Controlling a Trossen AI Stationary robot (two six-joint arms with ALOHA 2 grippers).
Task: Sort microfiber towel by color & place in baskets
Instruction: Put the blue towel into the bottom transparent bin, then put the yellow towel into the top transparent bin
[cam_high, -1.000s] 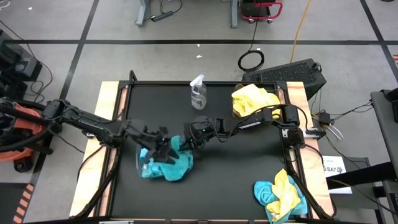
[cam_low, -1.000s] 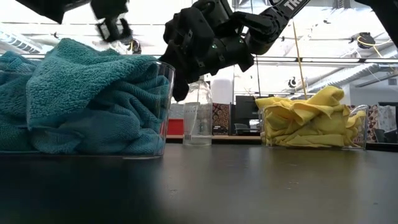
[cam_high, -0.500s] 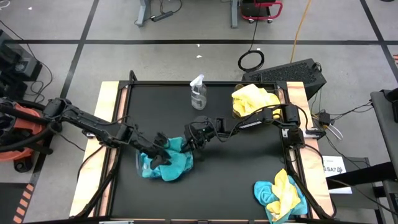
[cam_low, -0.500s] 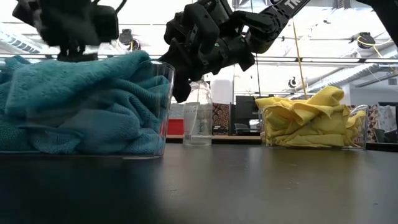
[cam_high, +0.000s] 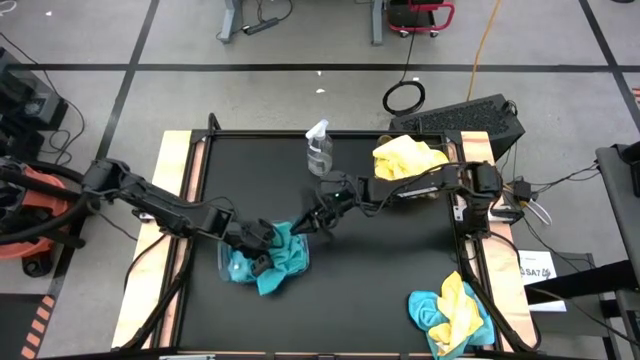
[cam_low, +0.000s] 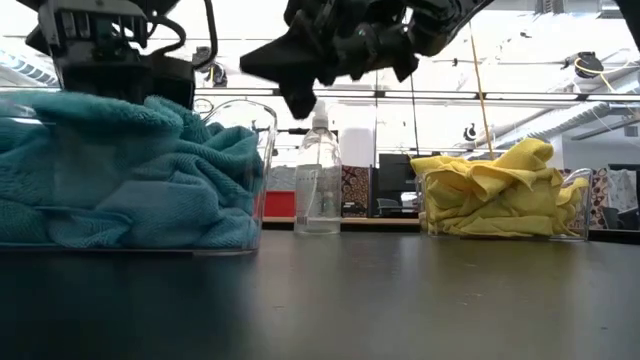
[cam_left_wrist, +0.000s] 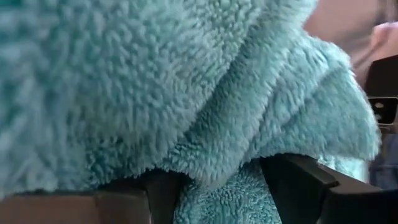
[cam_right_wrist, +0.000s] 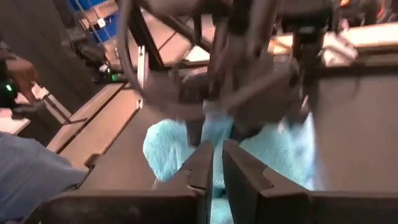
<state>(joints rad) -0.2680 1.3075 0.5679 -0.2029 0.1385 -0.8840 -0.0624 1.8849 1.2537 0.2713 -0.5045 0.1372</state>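
Teal microfiber towels (cam_high: 278, 262) fill a clear basket (cam_low: 262, 130) at the table's near left. My left gripper (cam_high: 257, 257) is open and sunk into the top of this heap (cam_low: 120, 80). Its own wrist view shows only teal pile (cam_left_wrist: 186, 74) between and ahead of the fingers. My right gripper (cam_high: 303, 224) hangs above the basket's right rim (cam_low: 298, 95). Its fingers (cam_right_wrist: 205, 162) are all but together, with nothing between them. Yellow towels (cam_high: 405, 160) fill a second clear basket (cam_low: 575, 205) at the far right. My left gripper presses into the top of the teal towel heap with its fingers apart, slanting down from the table's left. A fold of towel (cam_left_wrist: 217, 165) bulges up between the two fingers (cam_left_wrist: 292, 180). The heap stays in the basket, pushed low under the gripper.
A clear spray bottle (cam_high: 318, 150) stands at the far middle, between the baskets. A loose heap of teal and yellow towels (cam_high: 450, 312) lies at the near right corner. Bare black tabletop lies in the near middle. A person's hand (cam_right_wrist: 18, 71) shows beyond the table.
My left gripper has gone down onto the teal towels and tipped steeply downward. It has pushed the heap lower into the basket. My right gripper has risen from beside the basket's right rim.
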